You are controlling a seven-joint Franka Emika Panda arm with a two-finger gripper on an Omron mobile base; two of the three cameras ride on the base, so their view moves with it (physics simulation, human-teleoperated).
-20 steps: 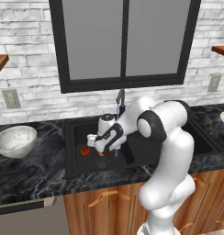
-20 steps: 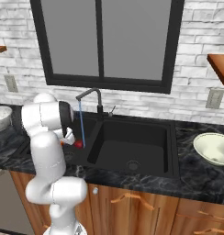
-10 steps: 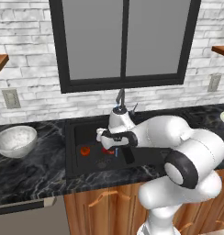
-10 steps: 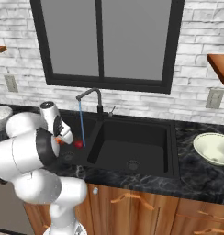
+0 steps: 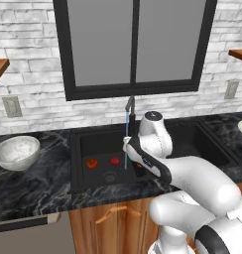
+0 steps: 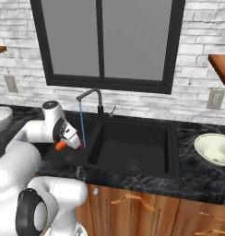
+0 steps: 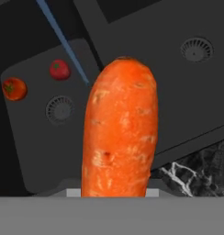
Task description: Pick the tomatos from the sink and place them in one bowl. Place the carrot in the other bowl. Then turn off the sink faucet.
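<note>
Hand view — carrot (image 7: 120, 133) held above sink (image 7: 49, 151).

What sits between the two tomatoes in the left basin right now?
Nothing: in the left base view the orange-red tomato and the red tomato lie side by side on bare black basin floor, the round drain just in front of the gap.

It was a kitchen: a black double-basin sink (image 6: 133, 147) with gooseneck faucet (image 6: 90, 98) sat in dark marbled countertop (image 5: 29, 186) over wooden cabinets (image 6: 146, 212), below a window (image 5: 135, 44).
</note>
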